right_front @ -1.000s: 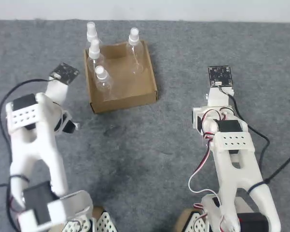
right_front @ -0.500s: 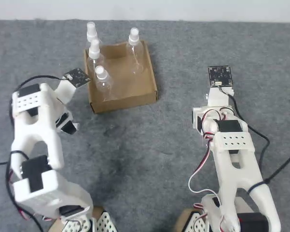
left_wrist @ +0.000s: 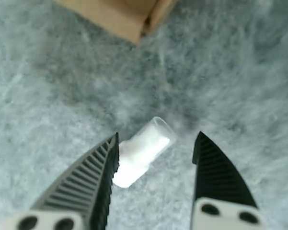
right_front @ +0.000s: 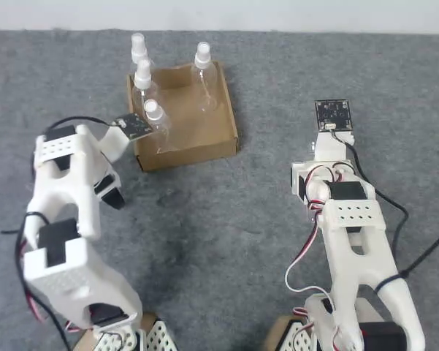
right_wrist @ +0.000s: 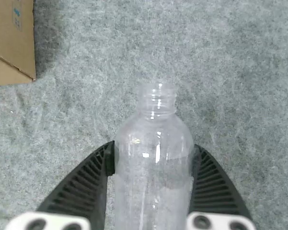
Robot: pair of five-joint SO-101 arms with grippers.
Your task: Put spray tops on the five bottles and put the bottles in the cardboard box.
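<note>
A white spray top (left_wrist: 141, 155) lies on its side on the grey carpet. My left gripper (left_wrist: 158, 136) hangs open just above it, one finger on each side, near the front left corner of the cardboard box (right_front: 186, 155). My right gripper (right_wrist: 153, 146) is shut on a clear bottle (right_wrist: 153, 158) whose threaded neck is bare. In the high view that arm (right_front: 347, 212) stands to the right of the box. Several clear bottles with white spray tops stand in the box, among them one at its front left (right_front: 155, 121) and one at its back right (right_front: 203, 69).
Grey carpet (right_front: 219, 234) covers the table, with open floor between the two arms in front of the box. A corner of the box (right_wrist: 12, 43) lies to the left of the held bottle. Cables trail from both arms near the front edge.
My left arm has moved down and slightly right, so its wrist now sits at the box's front left corner. The right arm and its bottle have not moved.
</note>
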